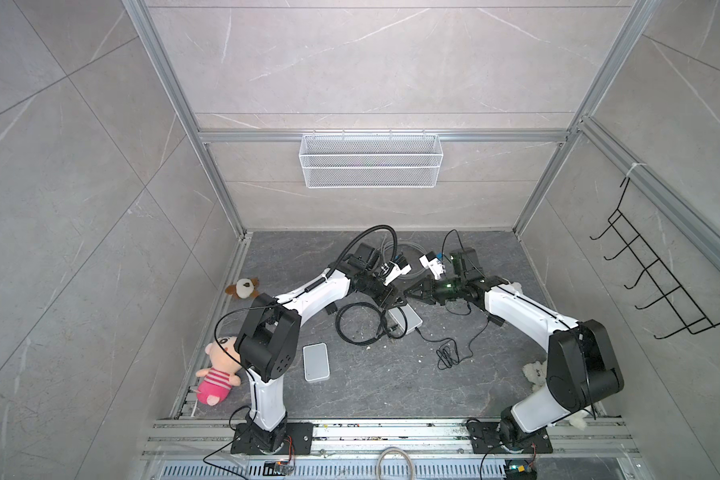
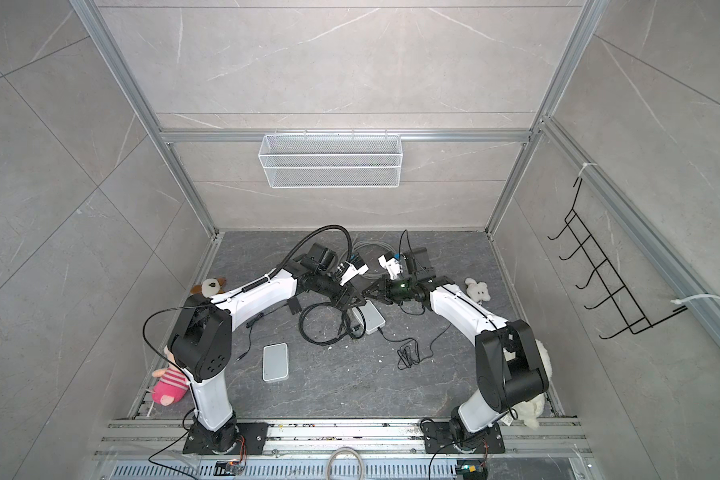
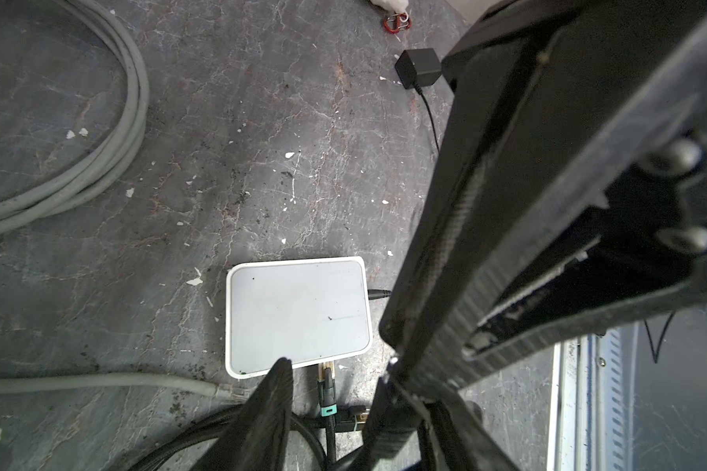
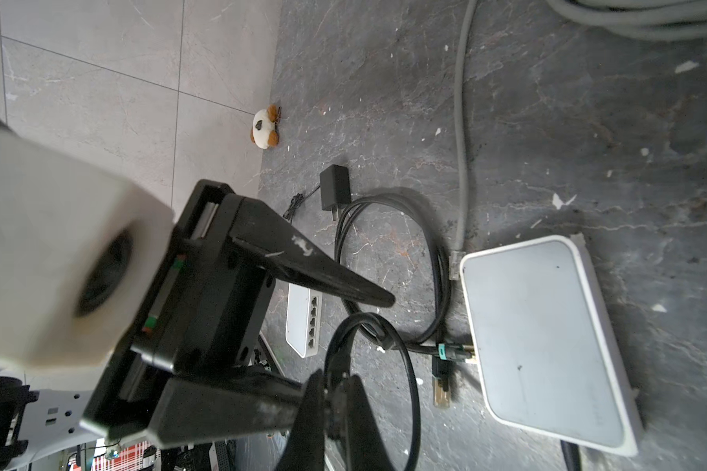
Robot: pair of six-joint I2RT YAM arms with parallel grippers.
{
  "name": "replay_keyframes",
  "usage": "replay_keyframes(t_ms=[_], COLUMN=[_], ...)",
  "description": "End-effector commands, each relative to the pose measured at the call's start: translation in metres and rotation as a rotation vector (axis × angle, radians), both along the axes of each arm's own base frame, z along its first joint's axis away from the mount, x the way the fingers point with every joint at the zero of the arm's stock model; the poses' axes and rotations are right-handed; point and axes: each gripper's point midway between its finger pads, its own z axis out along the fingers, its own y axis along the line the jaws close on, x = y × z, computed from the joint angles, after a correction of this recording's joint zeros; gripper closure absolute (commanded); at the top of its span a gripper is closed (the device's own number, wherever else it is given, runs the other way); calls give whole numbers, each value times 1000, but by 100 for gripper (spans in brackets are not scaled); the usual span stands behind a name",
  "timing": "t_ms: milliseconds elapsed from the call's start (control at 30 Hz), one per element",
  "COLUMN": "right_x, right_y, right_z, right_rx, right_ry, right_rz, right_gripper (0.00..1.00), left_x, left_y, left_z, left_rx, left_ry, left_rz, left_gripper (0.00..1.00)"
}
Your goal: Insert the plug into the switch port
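In a top view, left gripper (image 1: 391, 305) and right gripper (image 1: 407, 294) crowd above the switch (image 1: 412, 322): collision risk. Left wrist: jaws apart well above the plug (image 3: 327, 401), lengthwise toward the switch, tip at its edge; uneven closing may skew it. Right wrist: fingers (image 4: 309, 416) clamp the cable (image 4: 414, 387); tugging could misalign it.

On dark stone floor (image 4: 588, 142): flat white plastic box with round corners (image 4: 543, 346). Touching its side: black plug with green band (image 4: 450, 352). Just beside: loose gold-tipped plug (image 4: 441, 391). At box corner: clear end of grey cable (image 4: 460, 163). Farther off: small white box with row of holes (image 4: 303, 322), black square charger (image 4: 335, 189), brown-white stuffed puppy (image 4: 266, 128). Right gripper (image 4: 335, 381) pinched on thin black wire loop (image 4: 417, 399). Left gripper (image 4: 350, 340) spread wide.
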Motion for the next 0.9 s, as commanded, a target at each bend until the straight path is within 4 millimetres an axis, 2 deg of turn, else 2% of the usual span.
replay_keyframes(t_ms=[0, 200, 533, 867], right_x=[3, 3, 10, 8], right_y=[4, -2, 1, 1], right_z=[14, 0, 1, -9], right_rx=[34, -15, 35, 39], right_ry=[49, 143, 195, 253], right_rz=[-20, -75, -123, -143], right_gripper=[100, 100, 100, 100], left_x=[9, 10, 3, 2], left_y=[22, 28, 31, 18], left_z=[-18, -17, -21, -3], left_rx=[134, 143, 131, 31], left_ry=[-67, -123, -124, -148], left_rz=[48, 63, 48, 21], left_gripper=[52, 55, 62, 75])
